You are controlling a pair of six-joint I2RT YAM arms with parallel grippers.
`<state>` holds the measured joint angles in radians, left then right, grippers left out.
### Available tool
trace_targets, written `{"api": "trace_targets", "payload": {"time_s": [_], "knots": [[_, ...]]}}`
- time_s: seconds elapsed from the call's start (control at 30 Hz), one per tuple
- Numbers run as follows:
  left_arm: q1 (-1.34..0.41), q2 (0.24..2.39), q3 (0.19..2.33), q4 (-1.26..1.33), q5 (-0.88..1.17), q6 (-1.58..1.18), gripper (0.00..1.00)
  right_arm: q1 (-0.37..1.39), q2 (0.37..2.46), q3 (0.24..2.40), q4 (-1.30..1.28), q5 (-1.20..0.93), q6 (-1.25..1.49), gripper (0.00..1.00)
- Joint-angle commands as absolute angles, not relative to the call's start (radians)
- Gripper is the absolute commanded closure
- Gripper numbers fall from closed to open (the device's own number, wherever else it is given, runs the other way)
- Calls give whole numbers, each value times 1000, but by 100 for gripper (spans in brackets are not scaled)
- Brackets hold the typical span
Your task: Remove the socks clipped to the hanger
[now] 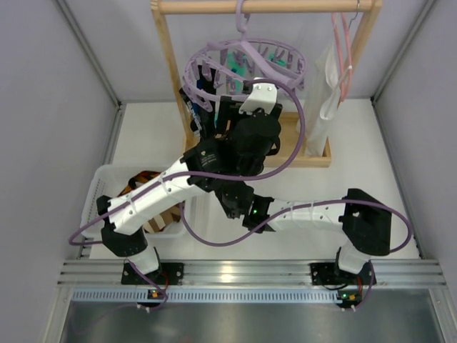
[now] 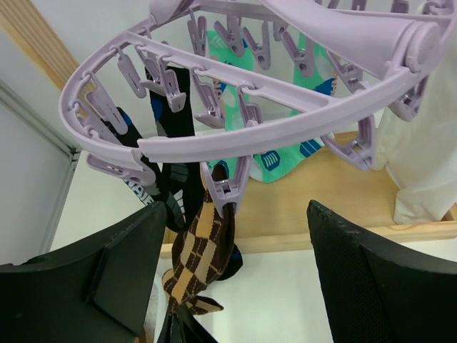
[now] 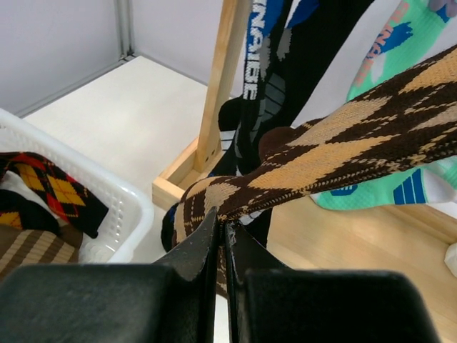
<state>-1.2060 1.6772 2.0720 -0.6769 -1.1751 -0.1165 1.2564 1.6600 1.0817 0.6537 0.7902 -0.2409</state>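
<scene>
The lavender hanger [image 1: 246, 61] hangs by its hook from the wooden rail; its ring and pegs fill the left wrist view [image 2: 285, 136]. A brown-yellow argyle sock [image 2: 200, 250] hangs from a front peg [image 2: 227, 187]. My left gripper [image 2: 232, 214] is open, with its jaws wide on either side of that peg. My right gripper [image 3: 223, 225] is shut on the argyle sock's [image 3: 335, 153] lower end, below the hanger. A dark navy sock [image 2: 171, 143] and a teal-and-white sock [image 2: 285, 153] are clipped behind it, and both also show in the right wrist view [image 3: 285, 71] [image 3: 400, 43].
A white basket [image 1: 100, 179] at the left holds loose socks [image 3: 43, 179]. The wooden rack [image 1: 168, 57] has a base tray [image 2: 343, 193]. A long white cloth [image 1: 325, 86] on a thin pink hanger [image 1: 344, 50] hangs at the right. Grey walls close both sides.
</scene>
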Motion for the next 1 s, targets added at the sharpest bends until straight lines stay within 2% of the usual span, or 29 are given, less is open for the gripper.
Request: {"api": "trace_targets", "payload": {"time_s": [0.0,0.1,0.33,0.43,0.53,0.57,0.67,0.7,0.8,0.97], "knots": [[-1152,1683,2099,-660,-1163,-117,17,1298,1655,1126,664,759,-274,100],[-1115,1690,2091,-658,-1126,-129,18,1305,1651,1123,667,758,-284,100],[-1055,1700,2056,-658,-1035,-169,28,1307,1649,1115,680,733,-282,100],[-1034,1720,2077,-655,-1028,-160,35,1313,1652,1103,695,735,-284,100],[-1020,1739,2108,-655,-1034,-138,45,1315,1654,1088,710,738,-282,100],[-1019,1741,2112,-655,-1031,-132,55,1316,1652,1085,712,736,-279,100],[-1009,1747,2125,-655,-1025,-127,71,1316,1646,1057,736,745,-275,100],[-1008,1749,2125,-653,-1023,-127,82,1315,1643,1037,742,755,-273,100],[-999,1752,2121,-653,-1011,-127,88,1316,1628,984,764,765,-256,100],[-992,1755,2120,-655,-989,-138,91,1316,1582,864,818,790,-203,100]]}}
